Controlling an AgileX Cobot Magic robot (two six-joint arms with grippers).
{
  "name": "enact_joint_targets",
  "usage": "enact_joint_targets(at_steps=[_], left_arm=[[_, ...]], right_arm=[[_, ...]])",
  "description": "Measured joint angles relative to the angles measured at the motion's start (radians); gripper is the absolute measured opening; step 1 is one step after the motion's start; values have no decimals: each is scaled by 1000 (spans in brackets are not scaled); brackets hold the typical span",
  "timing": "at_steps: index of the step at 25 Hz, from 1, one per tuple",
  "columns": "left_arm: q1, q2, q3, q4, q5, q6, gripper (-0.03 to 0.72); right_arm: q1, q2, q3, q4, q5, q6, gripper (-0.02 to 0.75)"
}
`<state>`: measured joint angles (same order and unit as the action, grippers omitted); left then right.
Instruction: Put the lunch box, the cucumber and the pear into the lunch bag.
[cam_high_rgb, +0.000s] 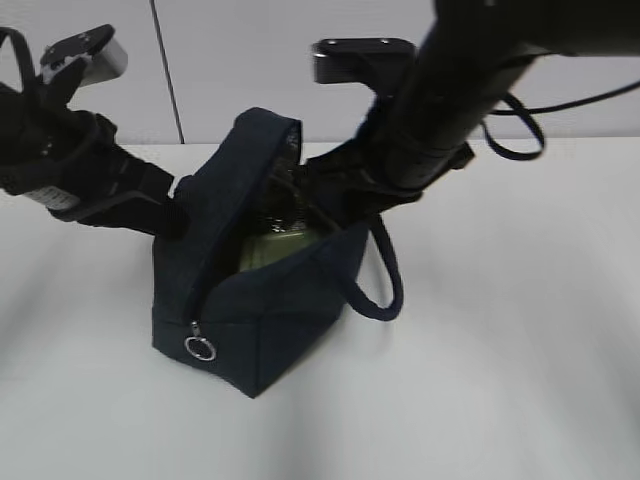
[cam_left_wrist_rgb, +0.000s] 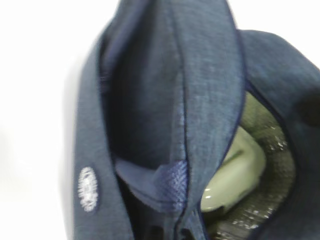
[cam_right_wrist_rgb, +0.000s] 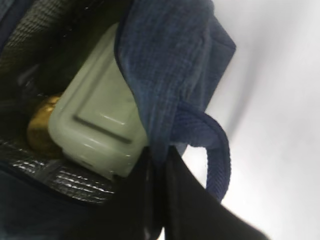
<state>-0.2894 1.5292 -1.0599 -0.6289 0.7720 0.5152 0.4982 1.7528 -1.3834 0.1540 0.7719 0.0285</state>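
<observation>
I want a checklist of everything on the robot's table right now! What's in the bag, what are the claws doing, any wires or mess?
Surface: white table, bare around the bag.
Lunch bag: navy, unzipped, standing with its mouth held open.
Lunch box: inside the bag, pale green lid showing, tilted.
Pear: yellow-orange, inside the bag, against the lunch box.
Cucumber: not seen in any view.
Clutter: nothing seen.
Left gripper: at the bag's left side; closed, pinching the fabric.
Right gripper: at the bag's right edge; closed on the fabric.
Cables: black loop beside the right arm.
Surroundings: pale wall panels behind.
</observation>
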Motion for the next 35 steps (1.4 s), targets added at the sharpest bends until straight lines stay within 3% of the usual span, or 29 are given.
enact_joint_targets(at_steps=[3,6,8,13,15,19,24,28,35], left_arm=[[-23,39,-38,-2,-7,-1,3],[-34,51,-48,-4,-25,-2,8],[-34,52,-49,-5,-35,4,59],[-34,22,-49,-22,-80,59,311],[-34,-22,-27,-43,-133,99,355],[-34,-164,106,-81,-270,181,375],[-34,-389,364,-230,-445,370,379],[-34,-564,528,-285,-547,431,378],[-34,-817,695,-295,-601,438,369]], right_arm=[[-29,-96,131,63,-59,-88,4],[-29,-117,161,93,-85,-131,8],[-29,-117,163,122,-109,-164,55],[-29,-138,163,190,-199,-318,433],[-29,-156,163,199,-238,-350,516],[-29,-222,204,209,-305,-381,522],[36,-367,432,245,-514,-417,505],[182,-471,661,256,-755,-423,504],[464,-450,877,263,-1046,-423,502]])
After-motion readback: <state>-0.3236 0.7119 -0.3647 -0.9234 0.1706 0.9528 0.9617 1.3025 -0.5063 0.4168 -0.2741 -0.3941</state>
